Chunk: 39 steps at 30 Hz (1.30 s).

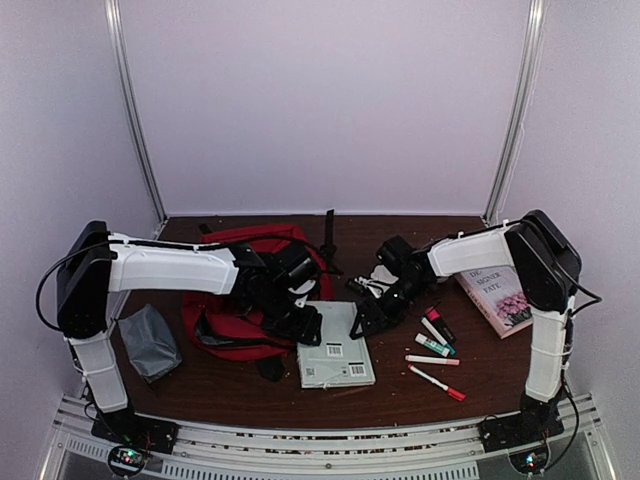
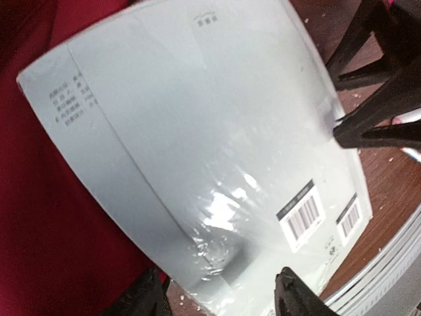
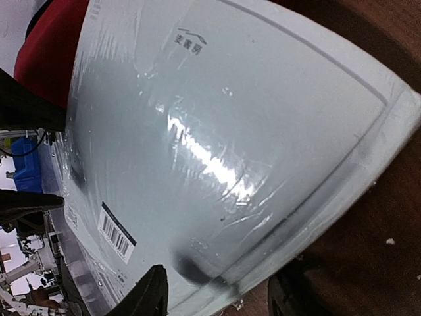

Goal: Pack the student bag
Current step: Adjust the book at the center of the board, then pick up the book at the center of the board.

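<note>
step: getting the grey book [image 1: 337, 350] into the bag [image 1: 262, 238]; judged early in the packing, with most items lying out on the surface [image 1: 230, 390]
bag: red, lying left of centre, partly under the left arm; mouth hard to make out
grey book: shrink-wrapped, barcode side up, between the two arms, left part resting on the bag's red cloth
left jaws: spread, straddling the book's corner by the bag; no pinch to be seen
right jaws: spread, set across the book's opposite edge; no pinch to be seen
waiting: markers [image 1: 435, 345] and flower book [image 1: 497, 298] at right, pouch [image 1: 150, 340] at far left
next move: likely a close on one edge, a lift, then a slide toward the bag's mouth; calls for one arm holding the mouth open and a firm bite on the slick wrap
</note>
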Motion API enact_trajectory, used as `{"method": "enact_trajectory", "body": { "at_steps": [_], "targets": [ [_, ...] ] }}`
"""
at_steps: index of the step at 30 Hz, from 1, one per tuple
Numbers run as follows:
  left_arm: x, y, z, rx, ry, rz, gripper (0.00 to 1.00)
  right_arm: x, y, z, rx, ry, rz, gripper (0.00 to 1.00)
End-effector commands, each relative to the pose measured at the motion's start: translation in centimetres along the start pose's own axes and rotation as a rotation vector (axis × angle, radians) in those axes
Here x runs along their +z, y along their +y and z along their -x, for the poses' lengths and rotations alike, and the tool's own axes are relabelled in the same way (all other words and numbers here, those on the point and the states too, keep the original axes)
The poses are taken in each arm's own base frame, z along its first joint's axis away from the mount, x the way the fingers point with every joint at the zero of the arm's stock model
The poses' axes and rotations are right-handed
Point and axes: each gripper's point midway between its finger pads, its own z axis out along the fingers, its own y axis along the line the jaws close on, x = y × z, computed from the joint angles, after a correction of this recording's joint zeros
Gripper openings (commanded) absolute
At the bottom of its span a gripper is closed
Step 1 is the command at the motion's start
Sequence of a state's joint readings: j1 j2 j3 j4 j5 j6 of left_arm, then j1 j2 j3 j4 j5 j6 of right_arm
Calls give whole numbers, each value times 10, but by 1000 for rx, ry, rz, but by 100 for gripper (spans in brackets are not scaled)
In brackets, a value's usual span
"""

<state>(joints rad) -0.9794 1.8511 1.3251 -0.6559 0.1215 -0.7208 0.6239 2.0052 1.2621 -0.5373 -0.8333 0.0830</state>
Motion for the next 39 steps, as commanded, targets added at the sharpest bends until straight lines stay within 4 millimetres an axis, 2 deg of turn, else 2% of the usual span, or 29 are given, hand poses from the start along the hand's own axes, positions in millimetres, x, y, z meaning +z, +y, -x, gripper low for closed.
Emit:
{"method": "enact_trajectory", "body": {
  "at_steps": [1, 4, 8, 16, 21, 23, 27, 33, 37, 39],
  "targets": [
    [-16, -2, -12, -73, -68, 3, 64, 12, -9, 8, -38, -21, -30, 53],
    [-22, -7, -29, -121, -87, -45, 66, 12, -9, 9, -43, -20, -31, 54],
    [-13, -20, -42, -205, -111, -169, 66, 13, -8, 10, -43, -21, -21, 54],
    [16, -31, -24, -269, -143, -232, 67, 17, -11, 6, -29, -7, -14, 53],
    [21, -34, -15, -331, -174, -292, 70, 18, -11, 4, -26, -3, -11, 53],
    [16, -31, -13, -373, -217, -343, 68, 19, -11, 4, -24, -2, -8, 53],
    [-9, -31, -4, -437, -352, -506, 57, 21, -12, 3, -17, 0, -5, 53],
    [-29, -48, 9, -388, -416, -606, 36, 22, -12, 4, -14, 0, -2, 53],
    [-40, -57, 17, -366, -453, -662, 29, 21, -12, 1, -14, 4, -3, 54],
    [-44, -60, 19, -358, -467, -678, 31, 20, -11, 2, -17, 1, -2, 54]
  ]
}}
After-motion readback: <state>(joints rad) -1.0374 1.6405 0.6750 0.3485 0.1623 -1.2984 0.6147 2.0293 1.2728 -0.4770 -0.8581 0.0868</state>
